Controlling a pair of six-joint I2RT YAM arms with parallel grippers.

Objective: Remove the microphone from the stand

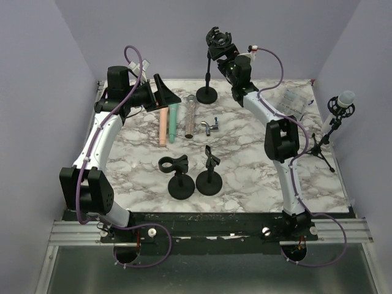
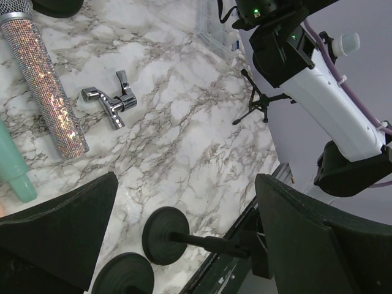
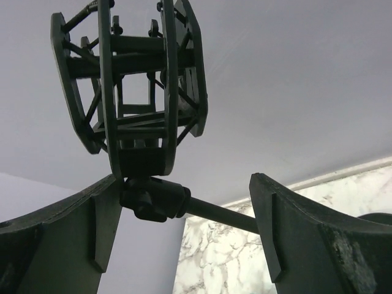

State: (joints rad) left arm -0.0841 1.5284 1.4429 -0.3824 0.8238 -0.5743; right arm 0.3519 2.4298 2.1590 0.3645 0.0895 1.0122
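plainly both jaws gape, the right flanking a half-hidden stand stem (image 3: 220,216).

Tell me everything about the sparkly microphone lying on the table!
The sparkly microphone is a long round stick covered in pinkish-silver glitter, with a silver mesh head at one end. It lies flat on the marble table, off any stand, between a mint-green stick and a small chrome fitting. Nothing holds it.
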